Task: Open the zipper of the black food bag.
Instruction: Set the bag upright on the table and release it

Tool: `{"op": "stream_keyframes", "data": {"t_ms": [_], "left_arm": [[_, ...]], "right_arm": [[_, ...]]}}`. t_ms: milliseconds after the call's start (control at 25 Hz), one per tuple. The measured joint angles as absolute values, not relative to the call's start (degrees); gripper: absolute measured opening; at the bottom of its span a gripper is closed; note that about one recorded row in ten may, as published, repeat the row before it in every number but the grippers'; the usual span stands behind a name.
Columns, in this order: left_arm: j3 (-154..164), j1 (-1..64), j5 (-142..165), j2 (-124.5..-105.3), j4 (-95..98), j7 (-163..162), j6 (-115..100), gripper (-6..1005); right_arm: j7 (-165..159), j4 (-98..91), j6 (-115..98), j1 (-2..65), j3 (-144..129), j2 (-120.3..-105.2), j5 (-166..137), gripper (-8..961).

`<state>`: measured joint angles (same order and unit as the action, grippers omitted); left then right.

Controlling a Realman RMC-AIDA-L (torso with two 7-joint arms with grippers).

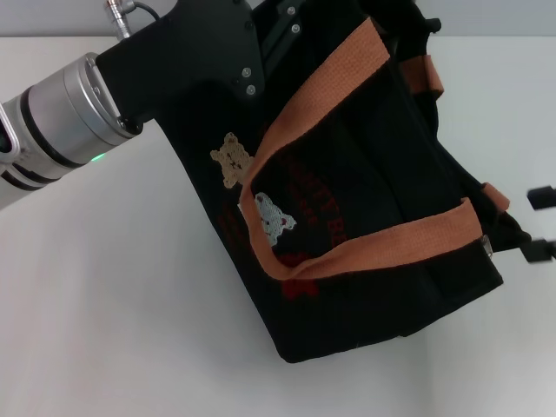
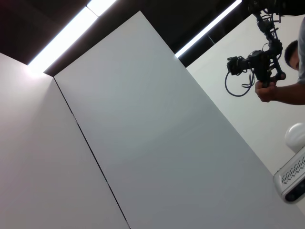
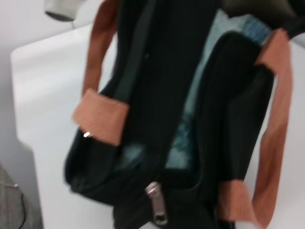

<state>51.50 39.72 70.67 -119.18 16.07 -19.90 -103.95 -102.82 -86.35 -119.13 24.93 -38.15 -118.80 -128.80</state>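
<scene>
The black food bag (image 1: 365,217) is tilted above the white table (image 1: 104,330), gripped at its far upper end by the left pincer (image 1: 261,52), its fingers hidden so I cannot tell their state; the zipper (image 3: 156,206) pull lies just beside the right pincer (image 1: 540,224), whose fingers stand spread; the red print is unreadable.

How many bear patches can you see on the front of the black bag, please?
3, all on the black food bag in the head view: a tan bear patch nearer the left gripper's end, a white bear patch just below it, beside the orange strap, and a red one partly under the strap. Others may be hidden.
</scene>
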Motion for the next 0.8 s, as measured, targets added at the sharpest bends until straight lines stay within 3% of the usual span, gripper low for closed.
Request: {"op": "stream_keyframes", "data": {"t_ms": [120,560,720,800], "left_arm": [[51.51,39.72,70.67,-119.18,16.08,-19.93,-103.95,99],[51.5,39.75,70.7,-119.18,15.98,-20.06,-103.97,99],[51.5,38.96,70.95,-119.18,14.2,-19.71,-103.56,99],[51.5,38.74,70.85,-119.18,12.71,-19.64,-103.15,99]], "right_arm": [[-102.3,-84.33,-114.46,25.05,-39.67,-119.29,-128.74,698],[-100.22,-75.82,-104.45,25.98,-46.49,-119.42,-127.0,666],[-100.69,-76.08,-97.11,25.08,-46.06,-119.4,-119.49,472],[-102.06,-76.57,-93.95,25.29,-46.25,-119.36,-118.87,231]]}}
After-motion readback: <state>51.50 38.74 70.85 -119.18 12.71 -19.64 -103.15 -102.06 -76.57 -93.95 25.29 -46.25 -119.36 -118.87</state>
